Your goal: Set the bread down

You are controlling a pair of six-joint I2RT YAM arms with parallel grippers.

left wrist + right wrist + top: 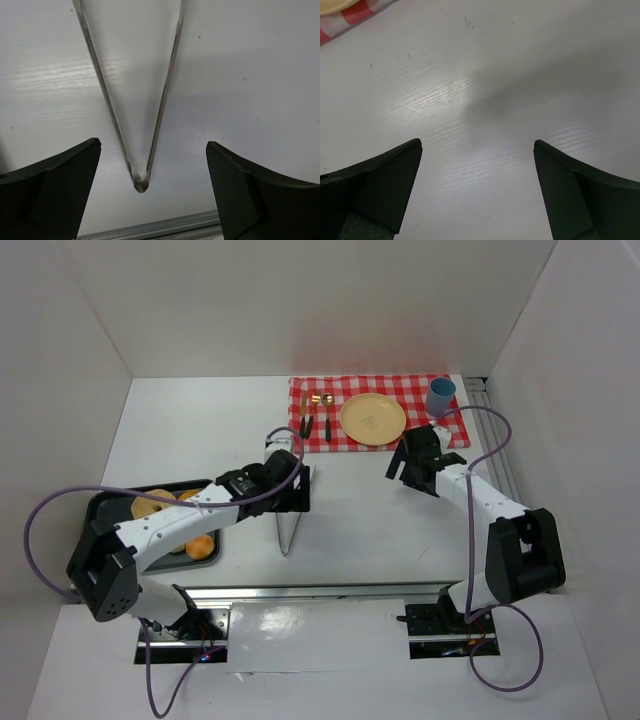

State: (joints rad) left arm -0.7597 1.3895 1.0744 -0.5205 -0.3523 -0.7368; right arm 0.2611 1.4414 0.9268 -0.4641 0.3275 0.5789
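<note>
Several golden bread rolls (153, 505) lie in a black tray (100, 508) at the left, partly hidden under my left arm. My left gripper (296, 490) hangs open over a pair of metal tongs (289, 525) lying flat on the table. In the left wrist view the tongs (132, 100) form a V between my spread fingers (60, 185), hinge end nearest me, and my left gripper (153, 150) touches nothing. My right gripper (404, 466) stands open above bare table (480, 100) just below the yellow plate (372, 419).
A red checked cloth (420, 390) at the back carries the plate, a knife, fork and spoon (316, 414), and a blue cup (440, 396). A metal rail (320, 592) runs along the near edge. White walls enclose the table.
</note>
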